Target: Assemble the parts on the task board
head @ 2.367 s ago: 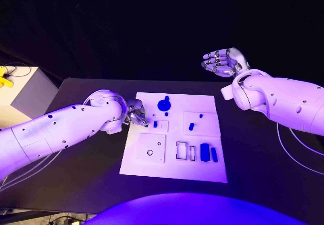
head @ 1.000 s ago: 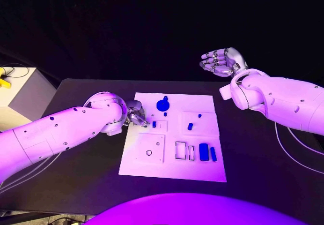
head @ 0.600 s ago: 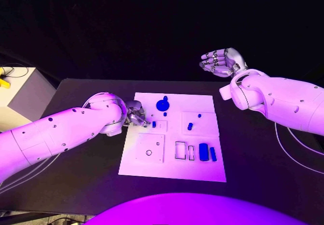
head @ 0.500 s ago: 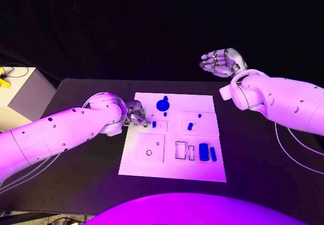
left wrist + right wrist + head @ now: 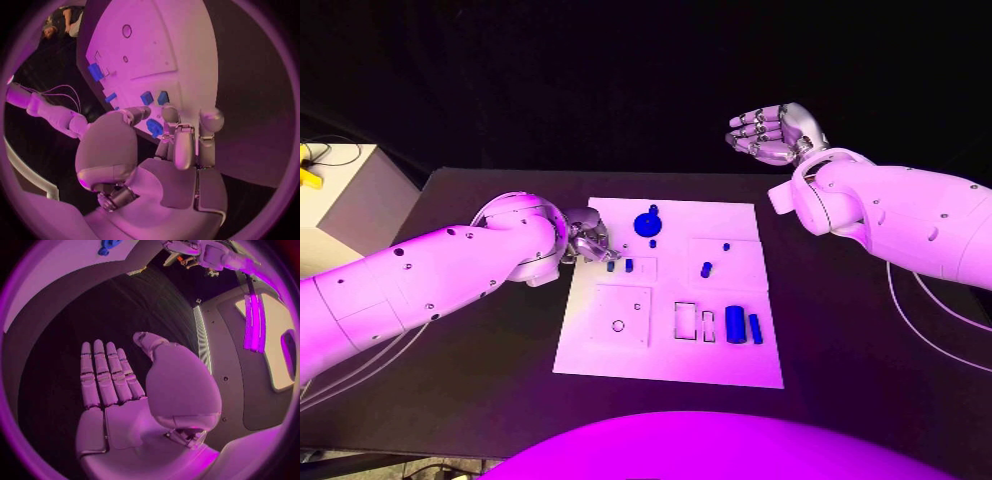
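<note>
While your left hand (image 5: 589, 242) hovers empty by a small blue part (image 5: 154, 128) over the board's (image 5: 669, 350) left edge, other parts lie beside it. Your right hand (image 5: 769, 132) hangs empty, fingers apart, beyond the board.

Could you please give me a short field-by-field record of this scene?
Board: white board in the middle of the black table
Left robot hand: at the board's left edge, empty, just clear of a small blue piece
Right robot hand: raised beyond the table's far edge, holding nothing
Other pieces: round blue piece near the board's far edge; two blue blocks side by side toward its near right
</note>
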You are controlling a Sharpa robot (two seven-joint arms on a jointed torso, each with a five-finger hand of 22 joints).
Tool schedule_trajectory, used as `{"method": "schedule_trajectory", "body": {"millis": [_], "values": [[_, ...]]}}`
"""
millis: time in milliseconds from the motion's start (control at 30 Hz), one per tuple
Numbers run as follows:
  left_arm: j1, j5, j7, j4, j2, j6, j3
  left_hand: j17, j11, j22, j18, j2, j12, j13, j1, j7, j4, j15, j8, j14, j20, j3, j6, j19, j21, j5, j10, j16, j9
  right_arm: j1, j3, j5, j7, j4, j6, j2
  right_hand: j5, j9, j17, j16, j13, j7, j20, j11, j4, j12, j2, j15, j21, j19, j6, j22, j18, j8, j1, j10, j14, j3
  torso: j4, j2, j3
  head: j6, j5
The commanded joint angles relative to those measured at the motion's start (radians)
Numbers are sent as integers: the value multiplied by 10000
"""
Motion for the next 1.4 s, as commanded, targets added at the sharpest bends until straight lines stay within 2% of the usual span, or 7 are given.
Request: {"method": "schedule_trajectory", "body": {"millis": [33, 167, 300, 400, 633, 1000, 1400], "values": [[1, 240, 28, 78, -4, -147, 107, 1151, -14, -33, 65, 96, -37, -19, -46, 23, 16, 51, 42, 564, 8, -120, -41, -60, -50, 21, -72, -66, -10, -6, 2, -16, 121, 18, 124, -1, 36, -8, -9, -13, -13, 418, -1, 61, -15, -54, 53, -8, -5, -57, 89, -9, 54, -55, 19, -11, -19, -66, -3, 5, 4, 1, -1], [-10, 734, 152, 155, -6, -426, 377, 1027, 67, -236, 99, 41, -144, -271, -342, 109, 35, 116, -5, 507, 49, -1011, -216, -181, -176, -32, -325, -123, -54, -7, 2, -16, 120, 19, 124, -3, 36, -8, -9, -13, -13, 418, -1, 61, -15, -54, 53, -8, -5, -57, 89, -9, 54, -55, 19, -11, -19, -66, -18, 15, -3, 1, -20], [-15, 1958, 1025, 182, -71, -1022, 559, -1619, 553, -3042, 553, 379, -862, -1231, 73, 623, 37, 542, -198, -924, 352, -1930, -1520, -2068, -2076, 13, -2105, -1632, -188, -9, 2, -16, 115, 9, 122, -6, 36, -8, -9, -13, -13, 418, -1, 61, -15, -54, 53, -8, -5, -57, 89, -9, 54, -55, 19, -11, -19, -66, -15, 2, 9, 1, -61], [-14, 2599, 2038, 127, -72, -1626, 620, -3391, 803, -3614, 610, 833, -997, -1434, 1176, 903, -96, 762, -98, -1944, 590, -1672, -2200, -2260, -2864, 120, -2980, -2909, -296, -10, 2, -16, 111, 6, 119, -11, 36, -8, -9, -13, -13, 418, -1, 61, -15, -54, 53, -8, -5, -57, 89, -9, 54, -55, 19, -11, -19, -66, -3, -13, 34, 1, -68], [-14, 2712, 4190, -50, 107, -2597, 637, -5030, 1029, -3995, 599, 648, -1702, -2370, 3450, 1121, -850, 940, -341, -2991, 735, -606, -2224, -2312, -3438, -15, -3779, -3981, -1170, -11, 2, -16, 107, -7, 115, -5, 35, -15, -25, -14, -13, 421, 0, 64, -22, -54, 55, -6, -5, -61, 93, -10, 54, -63, 23, -12, -21, -70, -8, 6, 5, 1, -131], [-7, -402, 5495, -758, 794, -3194, 41, -5654, 1003, -3649, 609, 239, -2584, -3625, 4210, 1044, -1708, 923, -1397, -3594, 719, -809, -1732, -2724, -3007, -85, -3951, -4050, -2799, -11, 1, -17, 105, -25, 126, 33, 36, -16, -30, -14, -12, 420, 0, 63, -26, -53, 59, -6, -5, -62, 96, -10, 54, -63, 29, -10, -20, -68, 8, -1, 21, 1, -257], [33, -2915, 4918, -1420, 1479, -2822, -236, -4778, 1012, -3431, 613, -28, -2715, -4007, 3908, 1019, -1802, 949, -1795, -2863, 755, -1170, -1466, -2728, -2658, -141, -4063, -3145, -3410, -11, 1, -17, 99, -45, 149, 72, 39, -20, -42, -13, -12, 418, 0, 61, -38, -51, 72, -7, -4, -63, 104, -9, 54, -67, 45, -7, -17, -60, 32, -4, 18, 1, -343]]}}
